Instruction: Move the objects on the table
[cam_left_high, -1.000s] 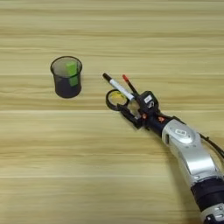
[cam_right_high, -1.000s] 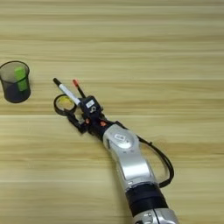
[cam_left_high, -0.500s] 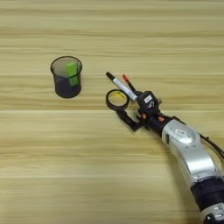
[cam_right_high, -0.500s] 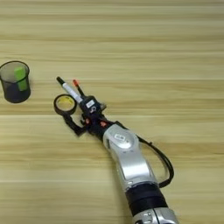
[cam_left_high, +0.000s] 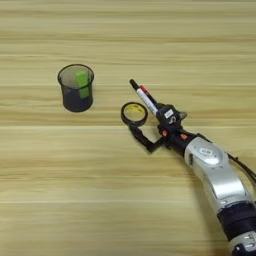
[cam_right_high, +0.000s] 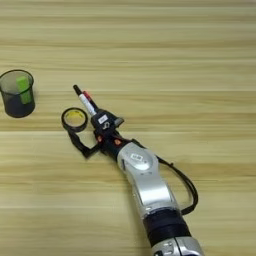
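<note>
Pale wood planks fill both views, their grain running left to right; the table (cam_left_high: 60, 200) carries only a few small things. Largest is the right arm (cam_left_high: 220, 180), a silver forearm entering from the lower right and reaching up and left. Next comes a dark cup (cam_left_high: 76, 88) with a green piece inside, standing upright well left of everything else.

At the arm's tip the gripper (cam_left_high: 150, 127) has its black fingers spread apart: the lower finger (cam_left_high: 142, 139) lies flat on the wood just below the ring (cam_left_high: 134, 113), while the upper one sits over the marker's near end, so the claw clamps nothing that I can see.

The ring lies flat near the table's middle, yellow inside showing. The marker (cam_left_high: 145, 99) lies just right of it, long axis diagonal, black cap pointing up and left, away from the arm. The red-tipped pen (cam_left_high: 145, 91) lies alongside, parallel.

Risk, as I judge it: closing from here could nudge the ring away sideways, or roll the marker and pen aside.
</note>
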